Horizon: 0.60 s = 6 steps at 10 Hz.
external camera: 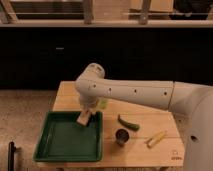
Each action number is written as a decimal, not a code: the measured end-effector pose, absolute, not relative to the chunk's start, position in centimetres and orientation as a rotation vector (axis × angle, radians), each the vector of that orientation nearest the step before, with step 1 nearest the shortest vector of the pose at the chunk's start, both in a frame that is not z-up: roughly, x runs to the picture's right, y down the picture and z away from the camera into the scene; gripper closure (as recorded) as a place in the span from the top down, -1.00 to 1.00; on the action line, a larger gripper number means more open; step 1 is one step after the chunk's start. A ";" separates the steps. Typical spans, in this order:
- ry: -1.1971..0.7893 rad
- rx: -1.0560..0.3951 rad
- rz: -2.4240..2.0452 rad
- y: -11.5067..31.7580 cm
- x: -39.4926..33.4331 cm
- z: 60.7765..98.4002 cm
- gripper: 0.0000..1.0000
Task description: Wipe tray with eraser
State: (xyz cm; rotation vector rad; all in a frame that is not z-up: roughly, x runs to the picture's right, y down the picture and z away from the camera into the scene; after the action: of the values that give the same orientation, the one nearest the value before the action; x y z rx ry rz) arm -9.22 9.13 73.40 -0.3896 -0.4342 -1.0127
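A large dark-green tray [62, 142] lies on the left part of the wooden table. The eraser [84, 118], a small tan block, is held tilted at the tray's back right corner, just inside the rim. My gripper [87, 112] comes down from the white arm directly above and is shut on the eraser's top. Whether the eraser touches the tray floor cannot be told.
To the right of the tray on the wooden table [150, 155] lie a green curved vegetable [128, 122], a small dark cup [121, 136] and a yellow stick [156, 138]. My white arm [145, 94] spans the table's back. A dark wall rises behind.
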 end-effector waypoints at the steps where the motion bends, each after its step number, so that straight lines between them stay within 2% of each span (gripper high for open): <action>1: -0.449 -0.391 -1.015 9.5 -9.8 73.2 -1.00; 6: -0.485 -0.392 -1.013 10.9 -10.9 73.1 -1.00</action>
State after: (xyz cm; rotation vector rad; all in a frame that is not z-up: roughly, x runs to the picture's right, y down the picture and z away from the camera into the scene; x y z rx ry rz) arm -10.93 10.92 73.14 -0.3923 -0.4850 -1.0126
